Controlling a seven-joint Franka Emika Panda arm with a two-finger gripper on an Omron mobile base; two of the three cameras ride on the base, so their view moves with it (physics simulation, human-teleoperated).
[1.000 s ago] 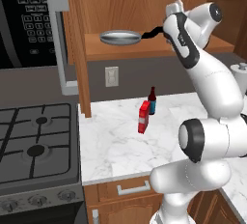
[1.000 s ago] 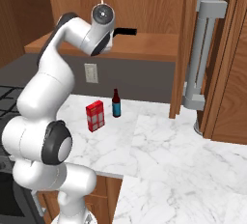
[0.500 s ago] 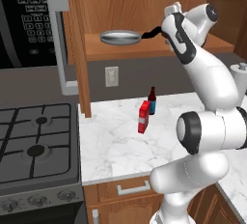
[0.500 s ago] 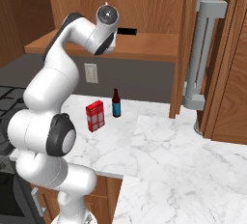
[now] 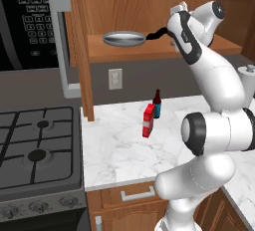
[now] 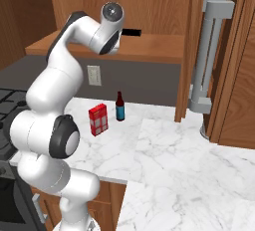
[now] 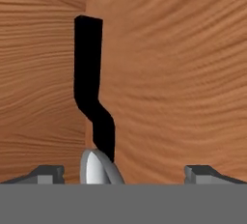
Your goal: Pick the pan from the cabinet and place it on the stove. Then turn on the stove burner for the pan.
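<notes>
The pan (image 5: 124,38) sits on the open cabinet (image 5: 149,6) shelf, far above the counter, handle pointing right. Rigid metal, bowl-heavy; grip the handle near the bowl. The gripper (image 7: 123,172) is spread wide, holding nothing.

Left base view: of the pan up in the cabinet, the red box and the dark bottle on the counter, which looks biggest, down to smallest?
1. Pan, widest with its black handle.
2. Red box; it sits nearer the camera.
3. Dark bottle, thinner than the box.
</notes>
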